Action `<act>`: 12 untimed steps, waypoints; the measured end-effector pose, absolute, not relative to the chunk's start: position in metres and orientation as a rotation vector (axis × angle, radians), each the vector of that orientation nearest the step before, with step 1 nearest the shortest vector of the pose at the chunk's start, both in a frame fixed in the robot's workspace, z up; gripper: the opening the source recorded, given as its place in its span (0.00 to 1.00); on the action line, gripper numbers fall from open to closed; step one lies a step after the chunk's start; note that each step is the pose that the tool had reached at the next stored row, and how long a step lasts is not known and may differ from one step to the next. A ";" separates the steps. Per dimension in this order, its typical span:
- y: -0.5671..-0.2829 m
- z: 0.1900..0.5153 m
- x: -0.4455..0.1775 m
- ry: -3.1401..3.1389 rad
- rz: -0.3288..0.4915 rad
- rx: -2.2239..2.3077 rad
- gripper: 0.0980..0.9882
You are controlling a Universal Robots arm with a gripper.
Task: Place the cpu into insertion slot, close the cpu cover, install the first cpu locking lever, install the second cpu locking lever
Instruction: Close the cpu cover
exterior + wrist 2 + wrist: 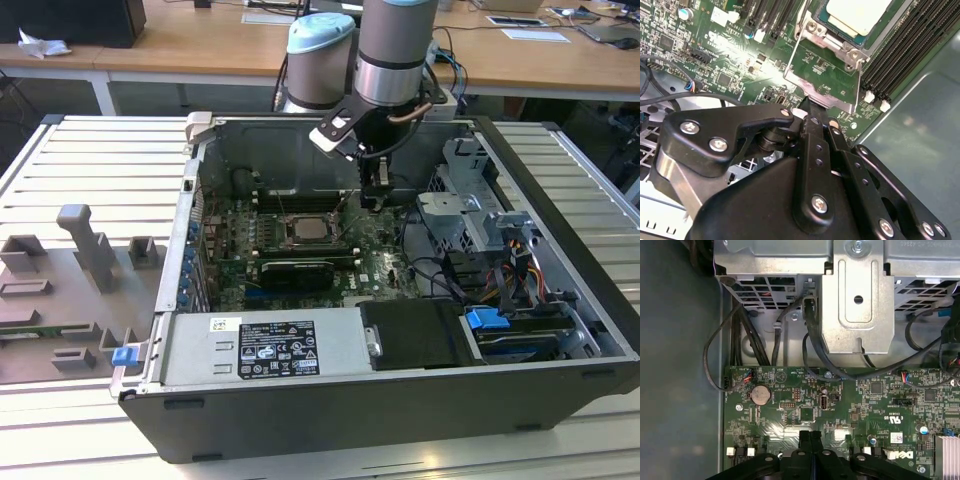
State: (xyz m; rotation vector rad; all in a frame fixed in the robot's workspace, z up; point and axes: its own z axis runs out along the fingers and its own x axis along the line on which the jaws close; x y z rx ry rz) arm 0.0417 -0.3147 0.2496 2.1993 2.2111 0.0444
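**A:** Where is the small square chip with the pale silvery top (857, 15)?

**B:** It lies flat in the silver-rimmed square socket (292, 232) on the green circuit board (840, 405), inside the open dark computer case (560, 200) on the ribbed metal tabletop (80, 150). In the second wrist view the thin silvery frame plate (816, 28) appears to stand open, so I judge the chip not yet clamped in.

**A:** And the black pincer (809, 105)?

**B:** It hangs low over the board, just beside the socket. In the first wrist view its fingers (805, 440) are pressed together. Its tip sits at the free edge of the raised socket cover frame. That looks like a narrow point set to push the open frame. I cannot tell whether the two touch.
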 end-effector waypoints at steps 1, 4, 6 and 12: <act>-0.315 0.250 0.041 2.211 0.044 2.199 0.01; -0.315 0.250 0.038 2.211 0.044 2.199 0.01; -0.315 0.250 0.034 2.211 0.044 2.199 0.01; -0.315 0.250 0.019 2.211 0.044 2.199 0.01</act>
